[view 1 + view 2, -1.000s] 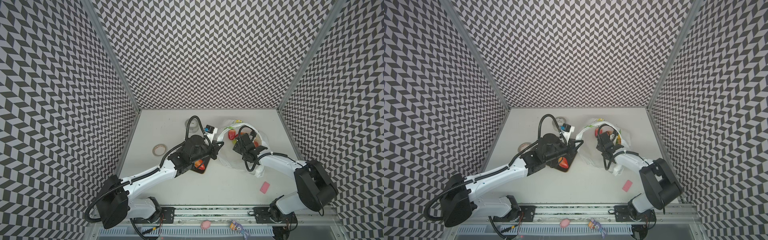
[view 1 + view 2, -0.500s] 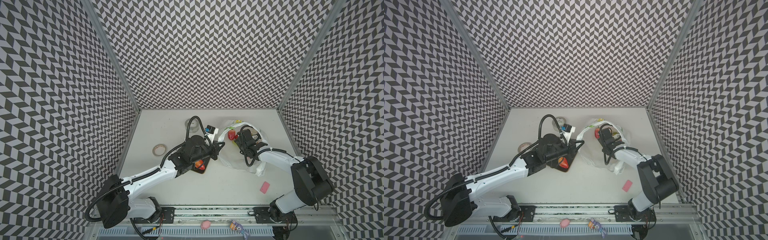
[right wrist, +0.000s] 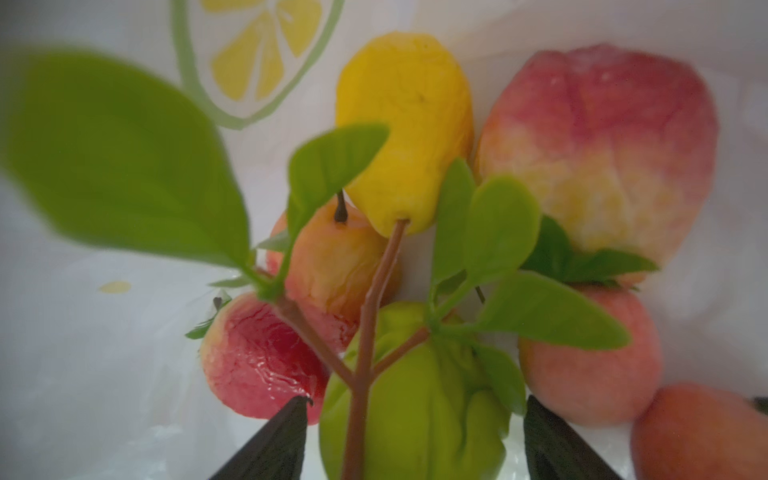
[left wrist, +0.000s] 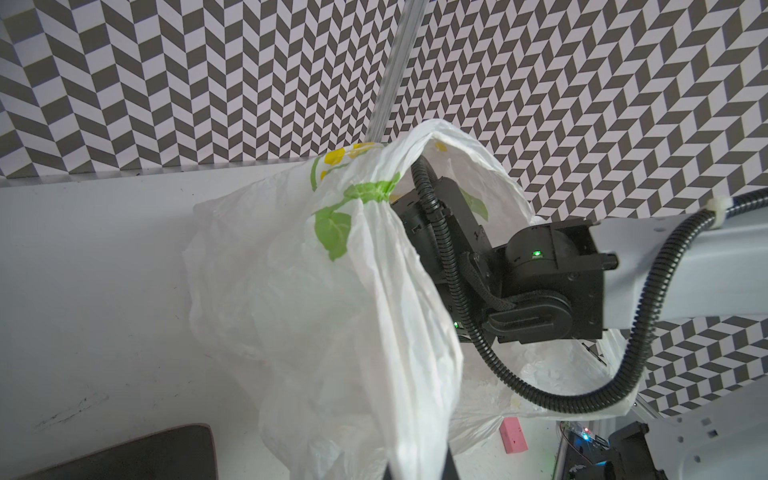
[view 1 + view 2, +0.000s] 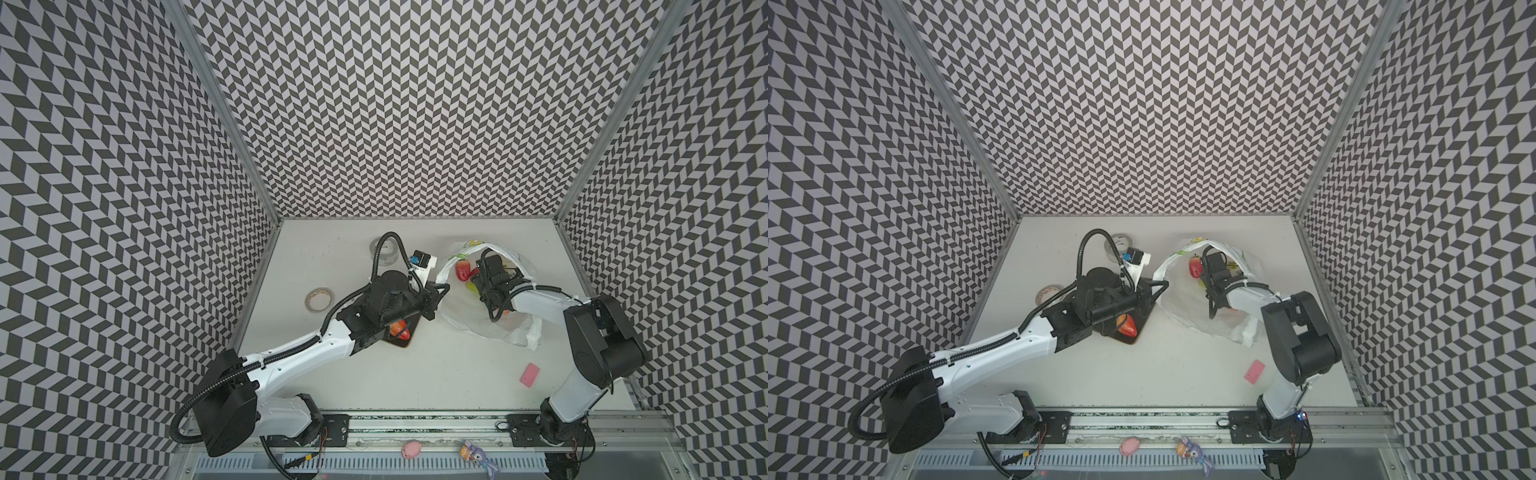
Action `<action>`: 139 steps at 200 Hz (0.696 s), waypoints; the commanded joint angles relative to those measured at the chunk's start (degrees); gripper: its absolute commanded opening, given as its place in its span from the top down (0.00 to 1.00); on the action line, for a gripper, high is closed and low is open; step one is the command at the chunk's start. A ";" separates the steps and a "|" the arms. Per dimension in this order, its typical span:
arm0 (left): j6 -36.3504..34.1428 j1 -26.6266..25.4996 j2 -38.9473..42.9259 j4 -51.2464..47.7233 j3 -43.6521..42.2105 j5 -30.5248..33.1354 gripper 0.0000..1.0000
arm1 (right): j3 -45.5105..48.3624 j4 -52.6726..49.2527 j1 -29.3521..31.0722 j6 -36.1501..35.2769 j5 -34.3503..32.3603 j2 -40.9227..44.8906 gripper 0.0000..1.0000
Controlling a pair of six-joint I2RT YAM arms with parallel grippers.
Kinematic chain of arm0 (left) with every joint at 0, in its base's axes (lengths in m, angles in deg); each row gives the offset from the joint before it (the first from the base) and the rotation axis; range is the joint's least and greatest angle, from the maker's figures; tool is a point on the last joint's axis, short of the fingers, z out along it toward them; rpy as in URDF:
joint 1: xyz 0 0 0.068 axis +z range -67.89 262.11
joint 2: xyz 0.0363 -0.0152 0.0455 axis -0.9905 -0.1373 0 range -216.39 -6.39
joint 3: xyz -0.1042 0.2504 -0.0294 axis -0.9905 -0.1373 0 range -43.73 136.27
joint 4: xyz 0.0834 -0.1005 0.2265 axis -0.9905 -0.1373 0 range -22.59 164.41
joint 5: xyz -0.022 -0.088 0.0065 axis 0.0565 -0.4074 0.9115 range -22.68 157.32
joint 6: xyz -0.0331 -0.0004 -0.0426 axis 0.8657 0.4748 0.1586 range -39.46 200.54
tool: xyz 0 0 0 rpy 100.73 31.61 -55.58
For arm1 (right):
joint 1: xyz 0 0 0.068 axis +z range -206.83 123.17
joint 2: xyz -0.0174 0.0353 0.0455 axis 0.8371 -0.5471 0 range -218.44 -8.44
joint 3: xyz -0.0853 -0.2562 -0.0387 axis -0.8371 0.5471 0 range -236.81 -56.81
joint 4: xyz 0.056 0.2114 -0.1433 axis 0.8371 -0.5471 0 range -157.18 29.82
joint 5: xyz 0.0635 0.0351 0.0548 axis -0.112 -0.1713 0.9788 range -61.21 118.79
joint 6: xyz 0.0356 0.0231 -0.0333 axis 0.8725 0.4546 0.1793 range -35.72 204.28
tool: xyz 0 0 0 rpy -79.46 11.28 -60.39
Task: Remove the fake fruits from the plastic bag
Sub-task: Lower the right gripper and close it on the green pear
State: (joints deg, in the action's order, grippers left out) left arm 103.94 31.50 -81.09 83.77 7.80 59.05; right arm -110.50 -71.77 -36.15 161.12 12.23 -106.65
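Right hand (image 3: pixel 417 401) is down inside the plastic bag (image 5: pixel 494 328), fingers spread wide. The green pear (image 3: pixel 419 444) sits between them, not pinched, with other fake fruits (image 3: pixel 598 137) piled around it. Left hand (image 5: pixel 437 289) is clamped tight on the bag's rim, lifted off the bench (image 5: pixel 415 374).

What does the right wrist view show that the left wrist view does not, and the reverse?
Only the right wrist view: the inside of the plastic bag, holding a yellow lemon on a leafy sprig, a green pear and peaches, and the open right gripper with the pear showing between its fingertips.
Only the left wrist view: the bag's outside, gathered into the shut left gripper, the right arm reaching into its mouth, and a pink block on the table.
Both: the white bag and its yellow-and-green print.
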 commanded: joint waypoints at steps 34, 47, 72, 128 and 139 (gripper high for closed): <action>-0.63 -0.03 -0.27 0.83 0.15 0.92 1.00 | -1.61 1.04 -1.09 2.67 3.25 -3.44 0.31; -0.63 0.07 -0.23 0.74 0.22 1.14 1.00 | -1.52 1.16 -1.09 2.70 3.07 -3.56 0.36; -0.63 0.24 -0.10 0.40 0.16 1.30 1.00 | -1.03 1.42 -1.18 2.45 2.45 -3.24 0.49; -0.63 0.89 0.04 0.56 -0.17 1.68 1.00 | 2.76 3.67 -0.91 -3.93 4.10 3.97 0.59; -0.63 1.12 -0.08 0.74 -0.24 1.66 1.00 | 3.94 3.89 -0.82 -5.98 5.11 5.97 0.60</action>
State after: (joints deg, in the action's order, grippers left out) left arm 103.92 32.02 -81.09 83.73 7.80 60.12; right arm -108.55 -70.02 -37.11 158.91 15.67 -106.00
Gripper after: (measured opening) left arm 0.047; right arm 0.586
